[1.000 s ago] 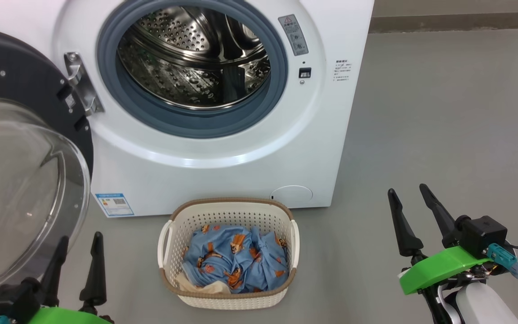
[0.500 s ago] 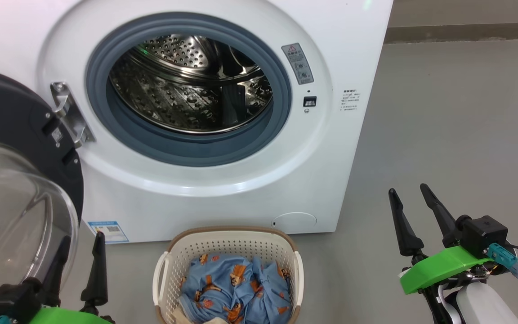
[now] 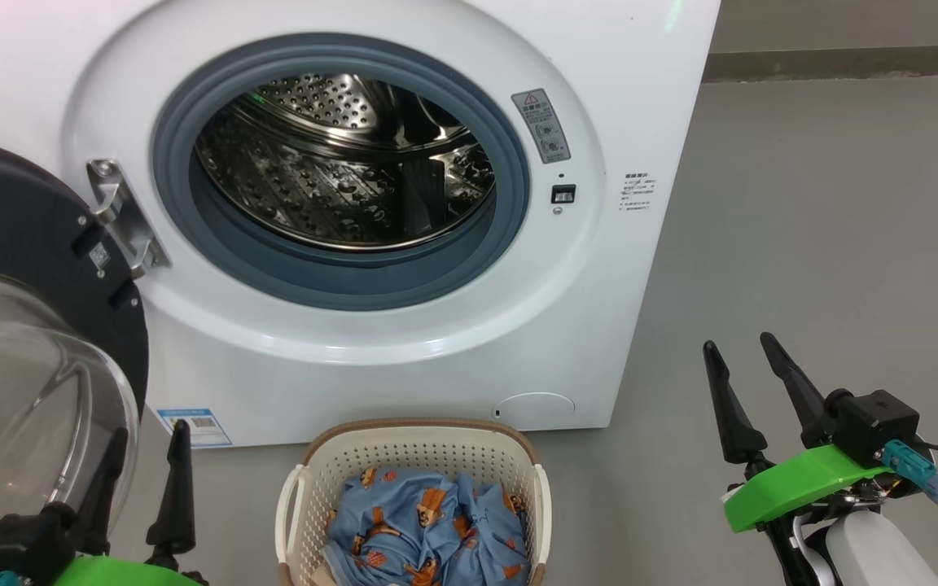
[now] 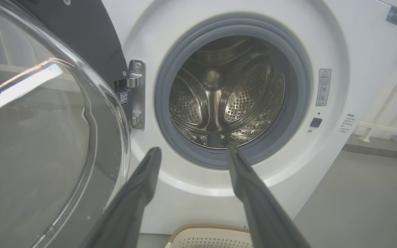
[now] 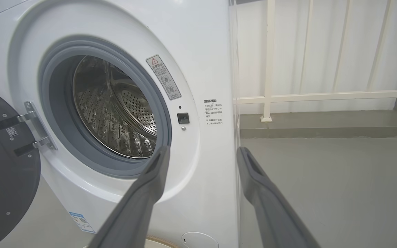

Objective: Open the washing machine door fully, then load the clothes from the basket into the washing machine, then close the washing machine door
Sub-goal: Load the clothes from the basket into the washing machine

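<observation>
Clothes [image 3: 428, 529] of light blue fabric printed with orange-brown bears are seen heaped in the cream perforated basket [image 3: 416, 430], which is set on the grey floor [image 3: 803, 244] just in front of the white washing machine [image 3: 404, 366]. The washing machine door [image 3: 21, 236] is swung wide open to the left on its metal hinge [image 3: 119, 216], and the steel drum [image 3: 339, 187] is exposed inside the grey-blue gasket [image 3: 339, 285]. The left gripper [image 3: 149, 429] is held low beside the door's glass bowl, fingers spread apart and empty. The right gripper [image 3: 738, 342] is held over bare floor to the machine's right, well apart from the basket, fingers likewise spread and empty.
</observation>
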Robot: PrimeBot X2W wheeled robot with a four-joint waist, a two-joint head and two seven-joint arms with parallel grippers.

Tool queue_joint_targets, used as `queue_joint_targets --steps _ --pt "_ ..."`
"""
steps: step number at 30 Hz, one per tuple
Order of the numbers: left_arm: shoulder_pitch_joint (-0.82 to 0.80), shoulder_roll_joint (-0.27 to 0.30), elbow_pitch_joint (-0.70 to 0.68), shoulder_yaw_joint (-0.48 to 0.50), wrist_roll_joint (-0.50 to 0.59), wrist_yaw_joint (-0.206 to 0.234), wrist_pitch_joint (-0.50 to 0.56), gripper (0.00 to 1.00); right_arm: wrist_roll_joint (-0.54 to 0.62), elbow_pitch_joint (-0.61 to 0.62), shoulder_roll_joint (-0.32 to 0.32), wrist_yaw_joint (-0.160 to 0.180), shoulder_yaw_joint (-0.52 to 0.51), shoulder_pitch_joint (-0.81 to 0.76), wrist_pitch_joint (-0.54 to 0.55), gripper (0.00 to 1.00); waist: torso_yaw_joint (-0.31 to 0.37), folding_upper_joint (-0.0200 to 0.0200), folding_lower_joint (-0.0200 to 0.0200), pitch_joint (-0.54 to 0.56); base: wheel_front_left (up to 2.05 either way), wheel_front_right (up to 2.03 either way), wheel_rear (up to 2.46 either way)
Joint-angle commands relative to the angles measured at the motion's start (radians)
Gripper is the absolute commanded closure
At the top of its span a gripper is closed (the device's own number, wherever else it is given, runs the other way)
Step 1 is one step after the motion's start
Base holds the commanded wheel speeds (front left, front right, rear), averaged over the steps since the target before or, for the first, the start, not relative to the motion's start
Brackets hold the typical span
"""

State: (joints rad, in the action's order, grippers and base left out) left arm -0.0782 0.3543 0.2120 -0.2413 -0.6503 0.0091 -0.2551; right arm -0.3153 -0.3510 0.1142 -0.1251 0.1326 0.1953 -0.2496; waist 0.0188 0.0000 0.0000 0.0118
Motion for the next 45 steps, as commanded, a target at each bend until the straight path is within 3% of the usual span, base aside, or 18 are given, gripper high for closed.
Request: queue_joint_targets --steps 1,31,45 --pt "-0.046 0.023 -0.012 0.037 -0.007 -0.002 -0.007 0.0 0.004 0.021 0.004 -0.006 0.021 0.033 -0.012 0.0 0.0 0.0 0.0 0.0 0.0 0.0 0.0" --pt "-0.06 0.032 0.002 0.012 -0.008 -0.003 0.005 0.0 0.004 0.02 0.001 -0.006 0.019 0.029 -0.012 0.0 0.007 0.0 0.0 -0.018 0.0 0.0 0.0" --pt "-0.118 0.048 0.034 -0.006 -0.011 -0.038 0.013 0.0 0.047 0.043 -0.036 -0.006 -0.003 0.041 -0.012 0.0 0.037 0.0 0.0 -0.147 0.0 0.0 0.0"
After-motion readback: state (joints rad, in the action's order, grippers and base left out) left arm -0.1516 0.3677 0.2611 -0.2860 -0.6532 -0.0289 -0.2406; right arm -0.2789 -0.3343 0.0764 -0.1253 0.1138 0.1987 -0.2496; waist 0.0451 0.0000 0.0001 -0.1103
